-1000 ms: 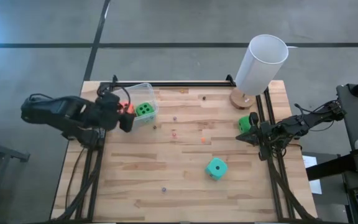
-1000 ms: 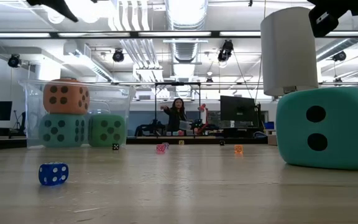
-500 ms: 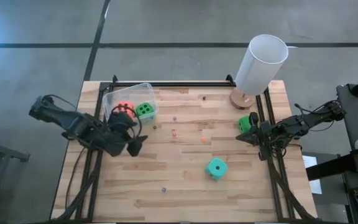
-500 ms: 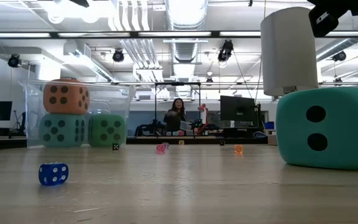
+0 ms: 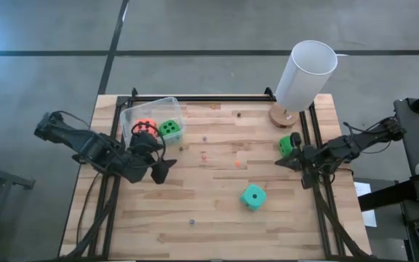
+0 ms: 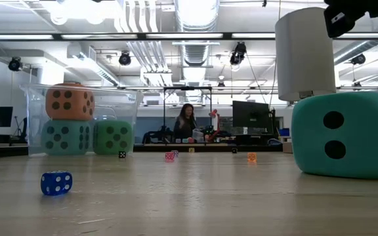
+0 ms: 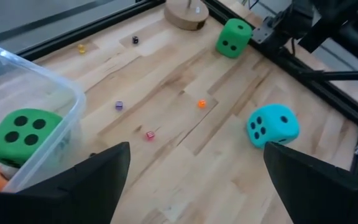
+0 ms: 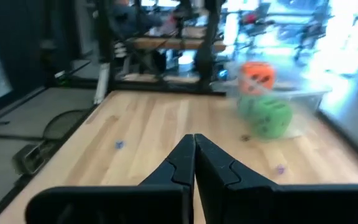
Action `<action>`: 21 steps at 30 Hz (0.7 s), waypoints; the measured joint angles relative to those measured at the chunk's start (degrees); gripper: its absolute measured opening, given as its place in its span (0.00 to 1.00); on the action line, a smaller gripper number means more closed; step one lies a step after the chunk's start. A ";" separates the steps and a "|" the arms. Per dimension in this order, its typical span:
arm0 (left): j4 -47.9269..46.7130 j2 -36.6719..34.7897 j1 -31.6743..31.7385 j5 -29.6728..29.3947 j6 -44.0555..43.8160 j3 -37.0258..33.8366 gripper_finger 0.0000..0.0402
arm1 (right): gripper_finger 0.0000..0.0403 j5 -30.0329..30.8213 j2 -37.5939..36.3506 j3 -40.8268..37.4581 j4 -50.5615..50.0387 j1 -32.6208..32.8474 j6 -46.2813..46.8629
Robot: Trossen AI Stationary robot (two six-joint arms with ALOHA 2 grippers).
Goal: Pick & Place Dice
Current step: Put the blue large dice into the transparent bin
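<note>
Left tool (image 5: pixel 158 169) spread, empty, beside clear tub (image 5: pixel 131 115); right tool (image 5: pixel 279 161) pressed together.

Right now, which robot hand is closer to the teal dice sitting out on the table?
The right gripper, shut, by the table's right edge, is nearer the teal dice. The open left gripper hangs farther off, beside the clear tub.

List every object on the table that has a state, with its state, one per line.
Clear tub: upright, open-topped, holding three dice.
Orange die: stacked on another die in the tub.
Teal die: loose on the table.
Green die: loose by the right gripper.
Left gripper: open, empty.
Right gripper: shut, empty.
White cylinder: upright.
</note>
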 joint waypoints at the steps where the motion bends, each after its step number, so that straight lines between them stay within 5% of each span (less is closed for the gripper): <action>1: 0.42 0.04 0.00 0.00 -0.02 0.00 0.92 | 0.02 -1.70 0.60 0.00 -0.06 0.00 0.40; 12: 0.56 0.06 0.02 0.02 0.44 0.00 0.94 | 0.02 -28.02 16.45 0.00 -0.08 0.91 11.27; 21: 0.54 0.06 0.02 0.02 5.87 -0.02 0.95 | 0.02 -30.53 30.36 0.00 -0.23 1.49 17.93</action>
